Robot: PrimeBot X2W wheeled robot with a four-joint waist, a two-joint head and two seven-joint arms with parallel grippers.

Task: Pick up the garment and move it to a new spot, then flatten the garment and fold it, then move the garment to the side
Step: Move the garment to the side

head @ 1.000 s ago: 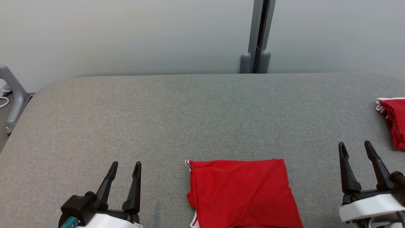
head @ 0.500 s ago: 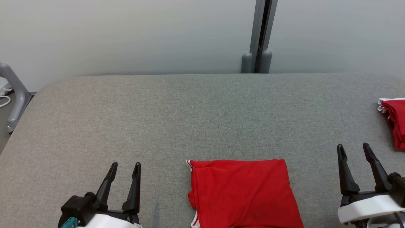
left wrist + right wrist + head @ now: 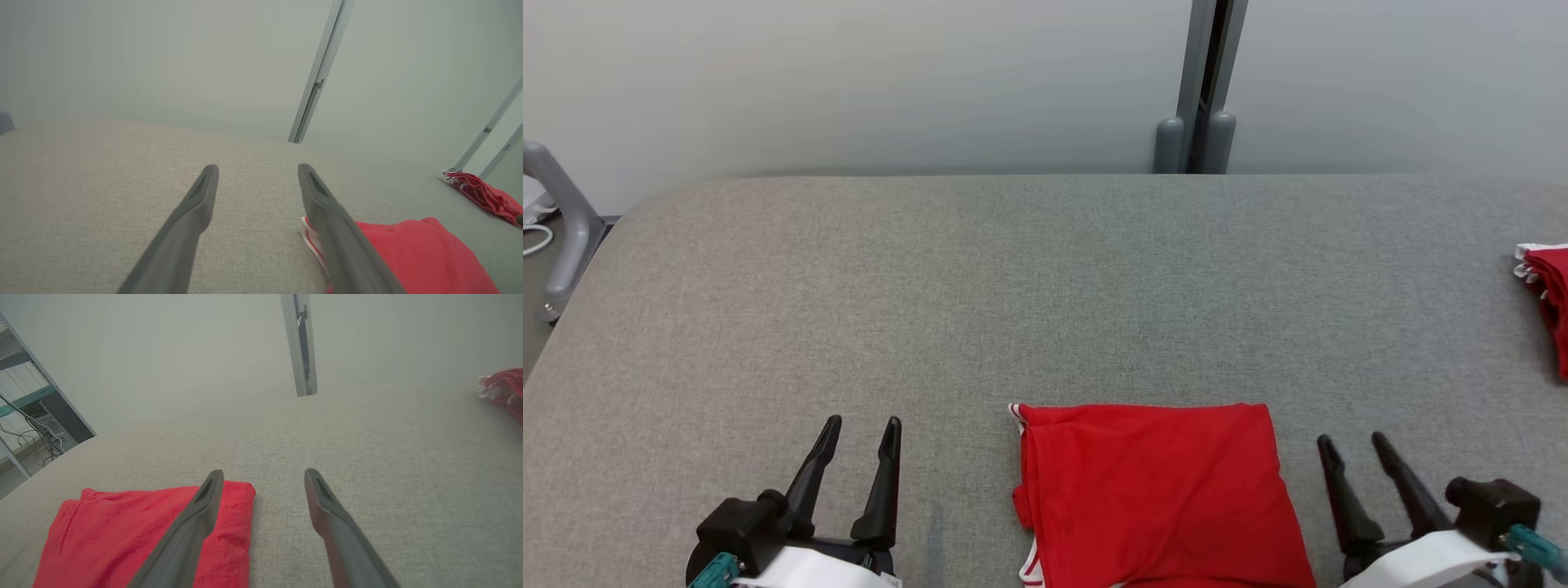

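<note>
A pale grey wall is filling the background, and a broad counter covered in grey fabric is stretching out in front of it. A grey post is rising against the wall behind the counter's far edge, right of centre.

The red garment is lying on the near middle of the counter, folded into a rough rectangle. White trim is showing along its left edge, and its near end is running off the bottom of the head view.

The left claw is sitting low at the near left, well apart from the garment. Its two dark fingers are standing spread and gripping nothing, and in the left wrist view bare counter is showing between them. The right claw is sitting just beside the garment's right edge, likewise spread and empty, its fingers leaning slightly leftward in the head view. In the right wrist view its left finger is crossing in front of the garment's far right corner; whether it is touching the cloth I cannot tell.

A second garment, red with white trim, is lying bunched at the counter's right edge, well apart from the first. A curved grey rail is standing off the counter's left end.
</note>
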